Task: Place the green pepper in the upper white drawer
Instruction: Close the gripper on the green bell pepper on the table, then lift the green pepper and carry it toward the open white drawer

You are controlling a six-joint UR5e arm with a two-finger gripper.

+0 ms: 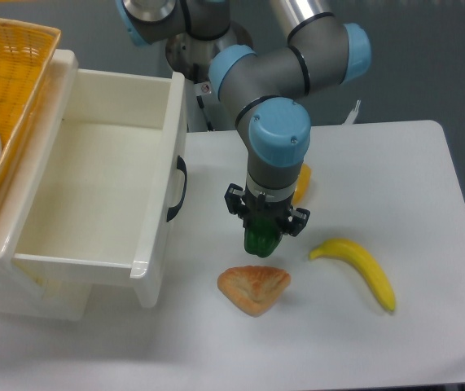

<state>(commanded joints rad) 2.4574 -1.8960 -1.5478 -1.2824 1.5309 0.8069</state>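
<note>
Green pepper (pixel 260 239): pinched between the fingers of the gripper (pixel 261 236), only its lower lobes peeking out below, well above the table (pixel 379 163) and the triangular pastry (pixel 253 288). Long axis likely upright, stem end presumably up inside the jaws, though hidden, so cannot say for sure. Jaws closed narrow on the glossy skin. Risks: slipping out mid-carry because of that slick, rounded surface; clipping the front panel or black handle (pixel 177 189) of the upper white drawer (pixel 94 179) if carried left too low. Banana (pixel 359 267) to the right, yellow-orange pepper (pixel 302 182) behind the wrist, yellow basket (pixel 12 90) beyond the drawer.
</note>
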